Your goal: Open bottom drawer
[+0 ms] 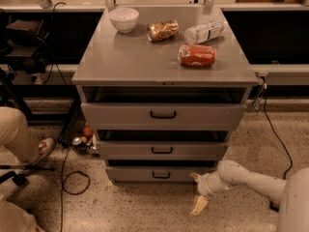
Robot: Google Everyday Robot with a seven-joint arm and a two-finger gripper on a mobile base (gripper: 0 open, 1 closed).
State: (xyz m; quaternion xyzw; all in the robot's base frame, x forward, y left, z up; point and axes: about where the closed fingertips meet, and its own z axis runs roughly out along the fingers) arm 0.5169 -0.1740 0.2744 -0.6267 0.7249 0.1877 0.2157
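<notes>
The bottom drawer (159,173) is the lowest of three grey drawers, with a small black bar handle (161,175). Its front stands slightly forward, with a dark gap above it. My white arm comes in from the lower right. My gripper (196,192) is low near the floor, right of the handle and at the drawer front's right end. One cream finger (198,205) points down to the floor, the other (195,177) lies near the drawer's lower right corner. The fingers are spread apart and hold nothing.
The cabinet top (135,62) holds a white bowl (123,19), a gold-brown can (162,30), a plastic bottle (204,32) and a red can (196,55). A person's leg (19,134) and cables (72,178) are on the left floor. Small items (82,137) lie by the cabinet's left side.
</notes>
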